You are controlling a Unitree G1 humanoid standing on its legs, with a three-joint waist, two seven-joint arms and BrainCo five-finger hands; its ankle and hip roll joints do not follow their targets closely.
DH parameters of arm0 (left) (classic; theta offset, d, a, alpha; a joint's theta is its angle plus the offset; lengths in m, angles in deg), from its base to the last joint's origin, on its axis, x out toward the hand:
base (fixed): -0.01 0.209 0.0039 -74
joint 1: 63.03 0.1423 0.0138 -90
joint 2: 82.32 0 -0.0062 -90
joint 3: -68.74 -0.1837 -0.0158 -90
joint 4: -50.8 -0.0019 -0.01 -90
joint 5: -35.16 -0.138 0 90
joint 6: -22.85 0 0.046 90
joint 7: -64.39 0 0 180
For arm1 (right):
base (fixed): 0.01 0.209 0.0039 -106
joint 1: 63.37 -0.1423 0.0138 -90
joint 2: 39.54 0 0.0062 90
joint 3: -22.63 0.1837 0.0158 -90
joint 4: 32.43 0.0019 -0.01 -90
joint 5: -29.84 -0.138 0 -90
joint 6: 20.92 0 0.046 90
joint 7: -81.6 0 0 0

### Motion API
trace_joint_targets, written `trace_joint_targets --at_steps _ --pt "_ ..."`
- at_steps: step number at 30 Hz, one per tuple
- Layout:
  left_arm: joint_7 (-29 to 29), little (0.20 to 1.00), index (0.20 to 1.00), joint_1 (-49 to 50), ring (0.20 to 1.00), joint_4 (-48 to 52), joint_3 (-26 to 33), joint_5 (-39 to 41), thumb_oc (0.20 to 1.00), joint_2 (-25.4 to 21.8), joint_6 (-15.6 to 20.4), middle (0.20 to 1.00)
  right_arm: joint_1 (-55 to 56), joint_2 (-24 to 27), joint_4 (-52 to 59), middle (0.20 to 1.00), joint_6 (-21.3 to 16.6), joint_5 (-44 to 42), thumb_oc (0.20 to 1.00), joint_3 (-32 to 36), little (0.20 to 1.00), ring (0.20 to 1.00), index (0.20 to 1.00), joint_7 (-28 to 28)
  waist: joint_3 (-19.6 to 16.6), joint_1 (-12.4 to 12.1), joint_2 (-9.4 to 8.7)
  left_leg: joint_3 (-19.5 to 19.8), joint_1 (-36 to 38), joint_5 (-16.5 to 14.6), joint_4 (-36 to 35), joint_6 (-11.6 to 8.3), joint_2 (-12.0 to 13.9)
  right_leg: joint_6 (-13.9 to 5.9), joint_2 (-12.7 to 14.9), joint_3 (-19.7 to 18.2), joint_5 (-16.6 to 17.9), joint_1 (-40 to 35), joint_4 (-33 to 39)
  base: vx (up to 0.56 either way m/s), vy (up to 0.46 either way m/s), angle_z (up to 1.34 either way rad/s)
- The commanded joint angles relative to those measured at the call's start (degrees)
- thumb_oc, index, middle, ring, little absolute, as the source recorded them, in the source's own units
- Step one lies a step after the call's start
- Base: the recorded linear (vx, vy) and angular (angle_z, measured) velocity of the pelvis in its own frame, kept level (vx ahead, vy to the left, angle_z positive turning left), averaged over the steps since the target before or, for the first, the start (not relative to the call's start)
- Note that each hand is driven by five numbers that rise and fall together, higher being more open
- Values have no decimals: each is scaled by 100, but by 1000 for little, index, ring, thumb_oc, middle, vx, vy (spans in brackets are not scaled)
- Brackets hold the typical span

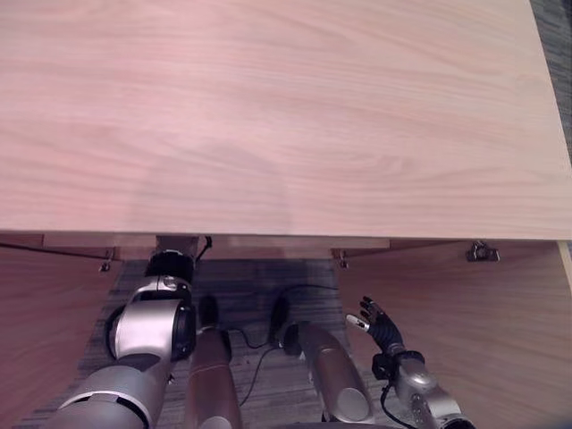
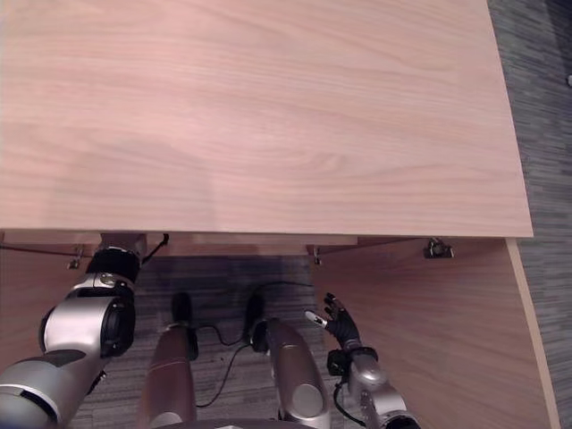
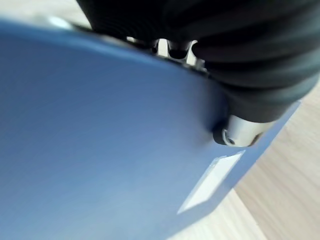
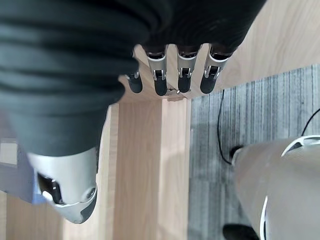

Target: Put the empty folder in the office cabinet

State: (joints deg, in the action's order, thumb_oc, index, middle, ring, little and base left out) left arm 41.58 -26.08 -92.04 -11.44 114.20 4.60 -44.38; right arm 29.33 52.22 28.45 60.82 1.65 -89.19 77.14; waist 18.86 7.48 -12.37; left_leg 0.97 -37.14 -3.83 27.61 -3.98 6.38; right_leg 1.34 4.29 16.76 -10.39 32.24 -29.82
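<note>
Left eye view: our right hand point(image 1: 379, 323) hangs relaxed, fingers straight, beside the open cabinet door point(image 1: 465, 340), below the wooden cabinet top point(image 1: 286, 116); left wrist view: our left hand point(image 3: 240, 131) pinches the blue folder point(image 3: 100, 150) with its thumb; right wrist view: our fingers point(image 4: 160, 82) reach straight out.

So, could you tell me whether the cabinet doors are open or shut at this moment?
Open. Both doors of the cabinet swing out below its top, and the left door and the right door show their inner faces and hinges.
</note>
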Motion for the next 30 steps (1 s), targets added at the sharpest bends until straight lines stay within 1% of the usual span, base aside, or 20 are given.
trace_joint_targets --at_steps 1,11,13,16,17,18,19,21,25,28,30 --pt "285 200 200 -639 200 -149 -116 49 200 -411 140 200 50 159 431 1000 -269 -227 1000 -165 1000 1000 1000 18 -244 107 120 149 -267 -915 822 200 69 -415 -48 -535 -121 61 -15 -13 -25 7" --pt "278 200 200 -1171 200 -258 -206 159 200 -901 207 200 15 255 396 1000 -299 -230 1000 -291 1000 1000 1000 96 -257 177 198 331 -1116 -1121 1486 212 87 -346 -54 -445 -399 893 -718 -24 -19 6" --pt "264 200 200 -1376 200 -248 -274 190 200 -1013 253 200 8 293 403 1000 -315 -210 1000 -301 1000 1000 1000 90 -225 184 213 400 -1456 -1169 1726 230 72 -340 -8 -413 -460 1203 -966 -55 -27 2" --pt "259 200 200 -1445 200 -277 -301 200 200 -1086 271 200 -5 310 401 1000 -317 -213 1000 -302 1000 1000 1000 101 -272 203 245 431 -1593 -1212 1830 225 76 -327 -7 -406 -528 1346 -1079 -3 5 5" --pt "237 200 200 -1556 200 -279 -373 194 200 -1196 304 200 -41 361 394 1000 -323 -177 1000 -300 1000 1000 1000 107 -265 207 283 451 -1802 -1289 2023 236 80 -324 34 -399 -610 1574 -1344 0 0 0" --pt "237 200 200 -1569 200 -287 -375 194 200 -1201 303 200 -49 359 391 1000 -324 -176 1000 -299 1000 1000 1000 108 -274 210 286 454 -1834 -1302 2050 237 79 -323 37 -398 -625 1605 -1371 0 0 0" --pt "228 200 200 -1633 200 -315 -415 203 200 -1268 299 200 -76 369 392 1000 -341 -200 1000 -263 1000 1000 1000 104 -306 220 313 456 -1969 -1395 2223 252 85 -308 75 -404 -724 1777 -1567 31 9 1" --pt "228 200 200 -1693 200 -315 -447 205 200 -1297 303 200 -81 383 429 1000 -351 -212 1000 -250 1000 1000 1000 100 -291 229 325 457 -2032 -1437 2295 259 84 -300 82 -401 -763 1866 -1680 20 14 3" --pt "228 200 200 -1912 200 -346 -594 172 200 -1375 281 200 -242 439 445 1000 -416 -230 1000 -126 1000 1000 1000 -5 -264 231 378 429 -2390 -1540 2620 255 69 -318 172 -400 -902 2188 -2017 19 22 6" --pt "227 200 200 -2081 200 -324 -701 182 200 -1417 291 200 -354 420 454 1000 -459 -257 1000 -30 1000 1000 1000 -81 -284 252 459 361 -2588 -1686 2878 241 76 -310 225 -384 -1057 2433 -2341 46 26 3" --pt "222 200 200 -2148 200 -344 -743 182 200 -1462 279 200 -403 436 441 1000 -478 -257 1000 -16 1000 1000 1000 -115 -251 243 461 349 -2697 -1689 2976 245 59 -298 241 -380 -1076 2516 -2446 4 27 3"
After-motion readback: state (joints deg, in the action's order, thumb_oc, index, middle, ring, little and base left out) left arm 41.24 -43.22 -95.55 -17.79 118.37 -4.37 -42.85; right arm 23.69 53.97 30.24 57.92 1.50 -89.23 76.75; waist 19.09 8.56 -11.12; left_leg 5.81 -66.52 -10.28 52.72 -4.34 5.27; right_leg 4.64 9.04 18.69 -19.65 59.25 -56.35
